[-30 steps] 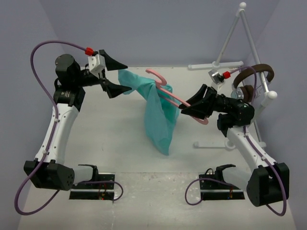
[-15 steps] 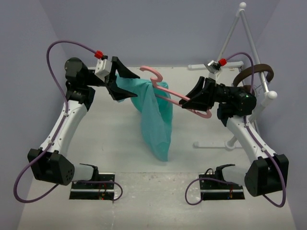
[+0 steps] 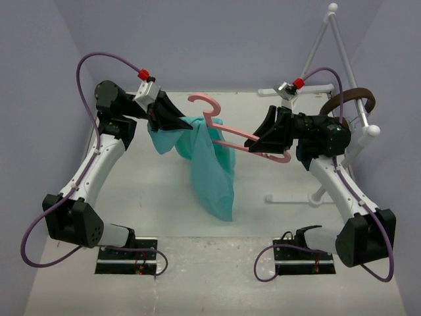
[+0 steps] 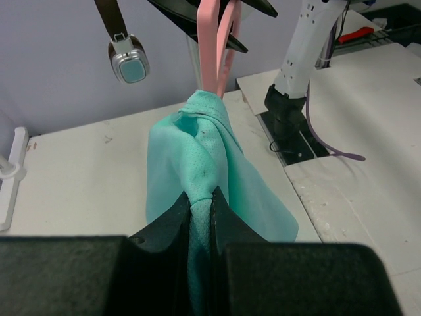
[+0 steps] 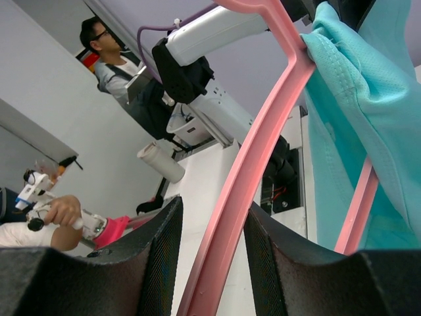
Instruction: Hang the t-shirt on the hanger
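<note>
I am pinching a fold of the t-shirt (image 3: 212, 174) in my left gripper (image 4: 200, 197), jaws nearly together on the cloth. My right gripper (image 5: 214, 217) is clamping the hanger (image 5: 266, 131) in mid-air at centre. The shirt is hanging bunched over the hanger's left end. I judge a slow, level pull leftward will spread it, provided the right is holding the hanger rigid.

- t-shirt (image 3: 214, 174): teal-green, plain, no print.
- hanger (image 3: 231, 133): pink.
- headphones (image 3: 352, 99): brown band; silver cup with a pale-blue face.
- rack (image 3: 316, 52): white.
- table (image 3: 217, 263): white.
- arms (image 3: 92, 171): white links, black joints.
- cables (image 3: 85, 62): purple.
- left end effector (image 3: 185, 122), right end effector (image 3: 253, 141): black.
</note>
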{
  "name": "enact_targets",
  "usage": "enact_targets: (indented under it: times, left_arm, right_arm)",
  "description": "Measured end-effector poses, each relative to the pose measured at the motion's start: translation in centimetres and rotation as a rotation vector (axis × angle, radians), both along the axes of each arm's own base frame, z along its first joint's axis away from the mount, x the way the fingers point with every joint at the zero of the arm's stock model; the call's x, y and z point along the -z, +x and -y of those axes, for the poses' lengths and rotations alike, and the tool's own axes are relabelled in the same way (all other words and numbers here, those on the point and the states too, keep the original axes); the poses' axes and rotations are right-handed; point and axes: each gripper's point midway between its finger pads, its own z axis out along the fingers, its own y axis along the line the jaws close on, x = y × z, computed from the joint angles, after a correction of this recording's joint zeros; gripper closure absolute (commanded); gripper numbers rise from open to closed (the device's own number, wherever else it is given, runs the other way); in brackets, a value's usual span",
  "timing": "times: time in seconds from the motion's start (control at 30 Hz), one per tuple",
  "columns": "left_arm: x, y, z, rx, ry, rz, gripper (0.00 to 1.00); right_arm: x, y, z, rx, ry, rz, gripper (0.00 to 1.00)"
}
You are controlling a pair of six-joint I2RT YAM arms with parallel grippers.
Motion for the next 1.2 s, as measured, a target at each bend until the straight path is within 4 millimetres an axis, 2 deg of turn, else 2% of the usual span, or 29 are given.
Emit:
enact_targets:
  times: [0.03, 0.07, 0.13, 0.17, 0.23, 0.27, 0.37, 0.5, 0.53, 0.6, 0.67, 0.7, 0.77, 0.9, 1.0, 1.03, 1.13, 1.2]
  left_arm:
    - [-0.1, -0.1, 0.0, 0.0, -0.001, 0.006, 1.0]
    - [-0.1, -0.2, -0.1, 0.0, -0.003, 0.011, 1.0]
    - [-0.1, -0.5, -0.2, -0.002, -0.005, 0.022, 1.0]
    - [-0.1, -0.6, -0.3, -0.006, -0.006, 0.026, 1.0]
    - [0.0, -0.9, -0.5, -0.015, -0.007, 0.028, 1.0]
    - [0.0, -1.1, -0.7, -0.018, -0.008, 0.03, 1.0]
    - [-0.3, -1.9, -1.0, -0.026, -0.013, 0.045, 1.0]
    - [-0.4, -2.2, -1.2, -0.054, -0.024, 0.049, 1.0]
    - [-0.3, -2.1, -1.3, -0.064, -0.025, 0.044, 1.0]
    - [0.4, -1.4, -1.9, -0.099, -0.027, 0.029, 1.0]
    - [1.4, -0.8, -2.5, -0.128, -0.021, 0.005, 1.0]
    - [1.8, -0.5, -2.7, -0.136, -0.017, -0.004, 1.0]
    - [2.5, 0.1, -2.9, -0.154, -0.014, 0.003, 1.0]
    - [3.7, 1.2, -3.1, -0.217, 0.004, -0.015, 1.0]
    - [4.2, 1.8, -3.2, -0.268, 0.02, -0.019, 1.0]
    - [4.4, 1.9, -3.2, -0.281, 0.025, -0.023, 1.0]
    - [4.9, 2.4, -3.4, -0.321, 0.039, -0.033, 1.0]
    - [5.0, 2.8, -3.5, -0.35, 0.047, -0.042, 1.0]
  right_arm:
    - [0.0, 0.0, 0.0, -0.002, -0.002, 0.001, 1.0]
    - [0.0, 0.0, 0.0, -0.003, -0.004, 0.002, 0.91]
    - [0.2, 0.1, 0.0, -0.008, -0.01, 0.008, 0.53]
    - [0.3, 0.3, -0.1, -0.009, -0.011, 0.008, 0.4]
    - [0.6, 0.7, -0.1, -0.009, -0.014, 0.001, 0.06]
    - [0.8, 0.9, -0.2, -0.008, -0.015, -0.002, 0.01]
    - [2.2, 2.5, 0.6, 0.044, -0.018, -0.029, 0.01]
    - [3.7, 5.7, 3.4, 0.222, -0.008, -0.037, 0.01]
    - [3.5, 6.6, 4.1, 0.283, -0.002, -0.039, 0.01]
    - [1.9, 9.5, 5.4, 0.488, 0.017, -0.037, 0.01]
    - [0.0, 11.2, 6.6, 0.673, 0.002, 0.015, 0.01]
    - [-1.0, 11.3, 7.2, 0.752, -0.007, 0.054, 0.01]
    - [-1.7, 10.3, 8.0, 0.854, -0.026, 0.114, 0.01]
    - [-1.2, 8.0, 9.6, 1.018, -0.056, 0.164, 0.01]
    - [1.0, 6.7, 10.3, 1.078, -0.068, 0.136, 0.01]
    - [2.3, 6.4, 10.3, 1.077, -0.074, 0.115, 0.01]
    - [6.1, 5.7, 9.5, 1.041, -0.089, 0.038, 0.01]
    - [8.4, 5.3, 7.9, 0.979, -0.112, -0.018, 0.01]
